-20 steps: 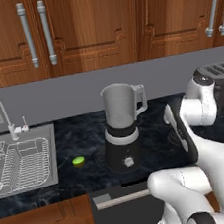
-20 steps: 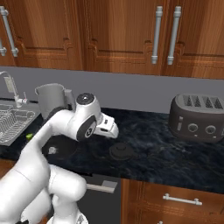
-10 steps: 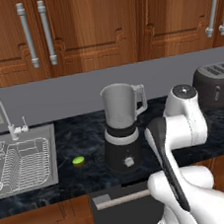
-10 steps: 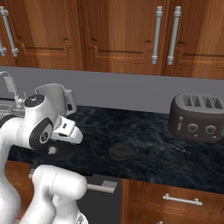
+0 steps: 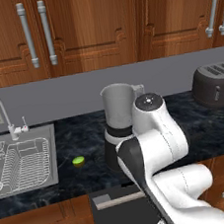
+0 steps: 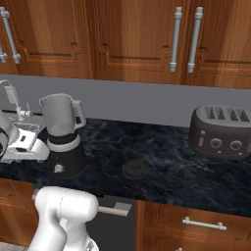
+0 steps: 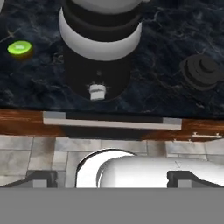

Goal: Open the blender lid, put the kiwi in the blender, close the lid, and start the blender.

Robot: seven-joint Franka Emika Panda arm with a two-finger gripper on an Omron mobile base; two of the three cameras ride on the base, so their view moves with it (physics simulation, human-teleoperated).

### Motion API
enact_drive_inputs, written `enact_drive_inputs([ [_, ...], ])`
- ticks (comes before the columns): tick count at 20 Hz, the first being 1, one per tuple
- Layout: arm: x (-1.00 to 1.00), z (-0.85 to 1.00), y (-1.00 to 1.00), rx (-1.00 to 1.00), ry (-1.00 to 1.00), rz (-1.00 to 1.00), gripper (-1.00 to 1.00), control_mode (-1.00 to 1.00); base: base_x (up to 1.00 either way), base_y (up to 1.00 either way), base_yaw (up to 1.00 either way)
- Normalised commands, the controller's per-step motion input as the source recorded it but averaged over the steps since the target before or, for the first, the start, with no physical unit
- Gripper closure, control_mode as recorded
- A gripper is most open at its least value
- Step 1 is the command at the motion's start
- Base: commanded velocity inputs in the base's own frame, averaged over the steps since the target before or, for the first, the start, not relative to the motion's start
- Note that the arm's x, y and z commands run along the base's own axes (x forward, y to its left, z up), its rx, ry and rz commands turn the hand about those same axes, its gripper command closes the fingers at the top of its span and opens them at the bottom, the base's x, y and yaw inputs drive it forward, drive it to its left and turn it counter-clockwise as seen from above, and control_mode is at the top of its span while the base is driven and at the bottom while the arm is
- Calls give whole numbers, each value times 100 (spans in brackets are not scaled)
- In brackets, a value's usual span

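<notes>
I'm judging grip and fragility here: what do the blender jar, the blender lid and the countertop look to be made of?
The blender jar looks like solid grey plastic; it is not see-through. The blender lid looks like matte black plastic or rubber, with no shine. The countertop looks like polished dark stone, veined like marble.

Even, soft rendered light; faint shadows

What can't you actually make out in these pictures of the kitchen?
- Blender: in the left base view the robot's white arm covers its base and knob.
- Kiwi: too small in both base views for any surface detail.
- Blender lid: dark on dark counter, its outline is faint.
</notes>
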Motion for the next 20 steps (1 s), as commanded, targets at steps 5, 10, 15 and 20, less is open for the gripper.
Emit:
enact_drive_inputs([
  [5,-3,1,96,-11,0,27,-100,-100,0,0,0],
  [10,31,-16,69,-6,3,31,-100,-100,0,0,0],
  [15,67,-36,44,-2,12,33,-100,-100,0,0,0],
  [20,52,-45,16,-5,5,20,-100,-100,0,0,0],
])
